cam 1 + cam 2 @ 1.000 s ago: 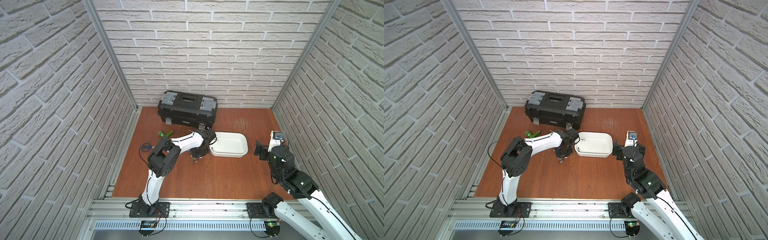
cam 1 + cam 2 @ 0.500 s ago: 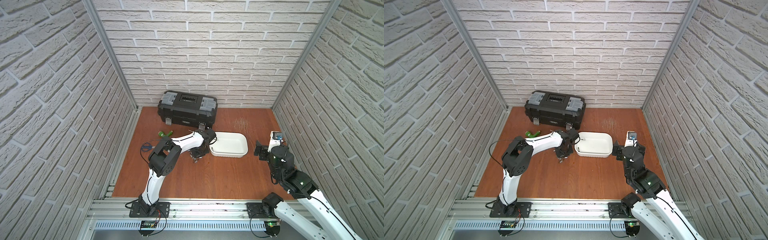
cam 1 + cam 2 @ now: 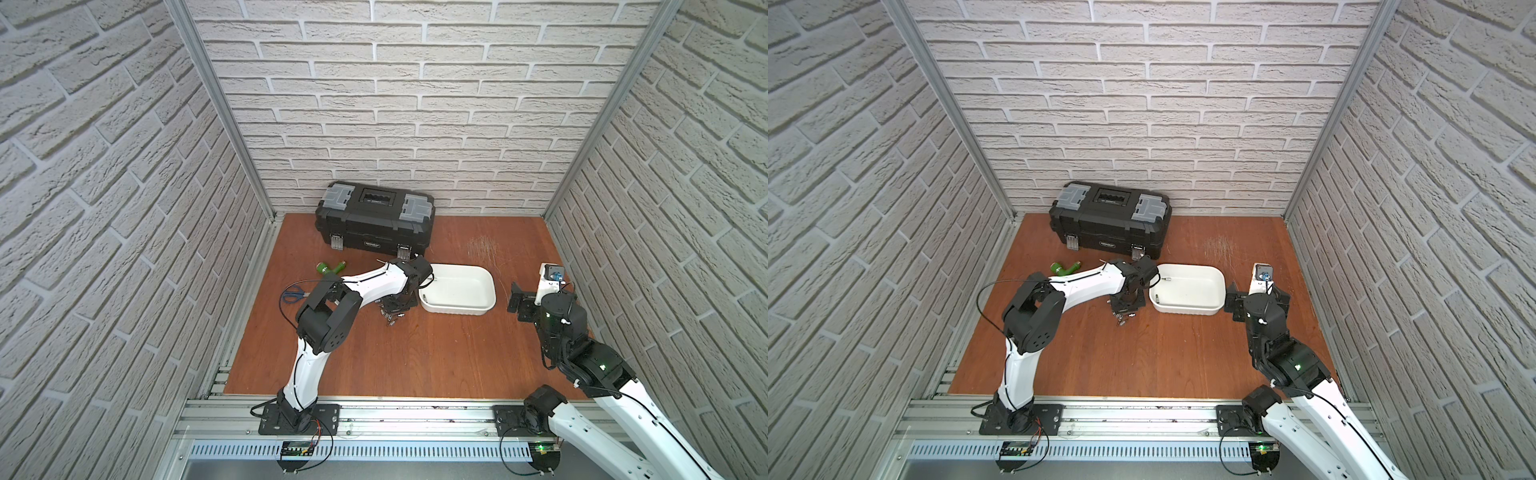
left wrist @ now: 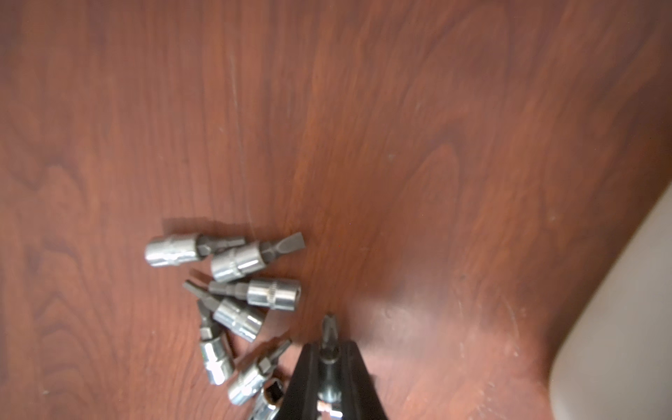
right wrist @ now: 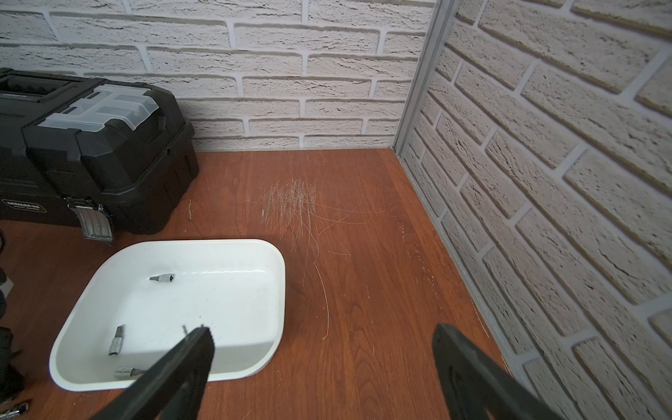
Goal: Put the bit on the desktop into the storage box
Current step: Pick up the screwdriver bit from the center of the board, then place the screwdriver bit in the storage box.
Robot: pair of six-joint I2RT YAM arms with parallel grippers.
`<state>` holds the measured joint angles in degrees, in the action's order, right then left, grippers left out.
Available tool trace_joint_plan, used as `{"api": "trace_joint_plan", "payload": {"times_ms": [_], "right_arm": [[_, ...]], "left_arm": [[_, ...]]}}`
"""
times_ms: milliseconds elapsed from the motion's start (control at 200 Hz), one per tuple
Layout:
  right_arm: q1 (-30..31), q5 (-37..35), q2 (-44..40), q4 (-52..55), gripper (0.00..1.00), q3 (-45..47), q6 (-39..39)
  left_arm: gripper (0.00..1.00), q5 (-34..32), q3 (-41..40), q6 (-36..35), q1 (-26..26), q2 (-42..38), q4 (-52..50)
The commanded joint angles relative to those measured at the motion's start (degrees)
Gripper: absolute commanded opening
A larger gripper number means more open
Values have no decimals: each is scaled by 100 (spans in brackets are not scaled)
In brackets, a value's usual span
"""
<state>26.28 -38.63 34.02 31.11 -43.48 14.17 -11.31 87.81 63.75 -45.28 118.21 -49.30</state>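
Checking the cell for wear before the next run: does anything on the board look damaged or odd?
Yes: a patch of pale scratches mars the desktop, between the storage box and the back wall. Nothing else looks damaged.

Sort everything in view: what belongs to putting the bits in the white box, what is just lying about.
Job: loose bits on the desktop; one bit in the shut left gripper; storage box with three bits inside.
Lying about: black toolbox; green part; blue-handled scissors; right gripper, open and empty.
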Motion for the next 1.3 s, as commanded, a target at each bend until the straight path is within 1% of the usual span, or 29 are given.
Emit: {"api": "trace_joint_plan", "payload": {"times_ms": [0,70,135,305,535,650,950,1070,1295], "right_arm": [[-45,-90,-67,-105,98,50,6],[-44,-78,-75,-110,98,50,11],[-44,-70,-75,-105,98,51,34],[-44,-45,-71,-114,98,38,52],[-44,-39,-87,-96,98,16,59],[-44,-51,-106,-88,98,5,42],[-44,-39,-110,-70,98,-32,42],[-44,-39,-106,-36,98,-65,33],[-44,-74,-168,0,98,-70,33]], "left_arm": [[0,-505,271,-147,-112,-431,-266],[0,-790,334,-161,-195,-591,-325],[0,-919,393,-215,-258,-722,-335],[0,-921,690,-422,-415,-900,-236],[1,-850,1065,-689,-611,-781,211],[2,-646,1359,-796,-657,-547,323],[2,181,2094,-1278,-728,249,802],[2,509,2284,-1303,-742,537,1006],[2,913,2685,-1380,-744,1079,1113]]}}
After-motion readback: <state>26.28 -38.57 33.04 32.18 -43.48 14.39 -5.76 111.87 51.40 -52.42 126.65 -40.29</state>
